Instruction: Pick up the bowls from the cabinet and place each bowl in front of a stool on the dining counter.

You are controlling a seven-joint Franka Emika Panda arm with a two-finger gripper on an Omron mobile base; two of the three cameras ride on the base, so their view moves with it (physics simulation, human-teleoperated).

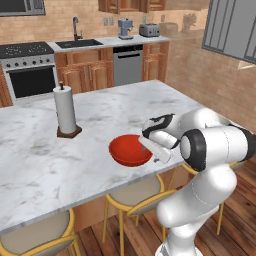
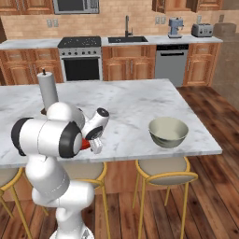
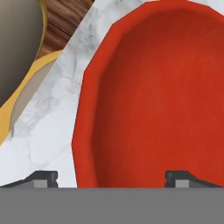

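Observation:
The glossy red bowl (image 1: 127,150) rests on the white marble dining counter (image 1: 50,160) near its front edge, above a tan stool (image 1: 135,195). My gripper (image 1: 156,152) hangs at the bowl's right rim, open. In the hand view the two fingertips (image 3: 43,178) stand wide apart, with the red bowl's (image 3: 153,100) rim between them and touching neither. A stool seat (image 3: 17,43) shows below the counter edge. The pale grey-green bowl (image 2: 168,132) sits upright on the counter's right end, in front of another stool (image 2: 163,170). My arm hides most of the red bowl (image 2: 85,144) in the right base view.
A paper towel roll on a wooden holder (image 1: 65,110) stands on the counter left of the red bowl. Behind the island are the stove (image 1: 30,75), sink worktop (image 1: 80,44), dishwasher (image 1: 128,65) and wooden wall cabinets (image 2: 186,4). Yellow-legged stools line the counter's near side.

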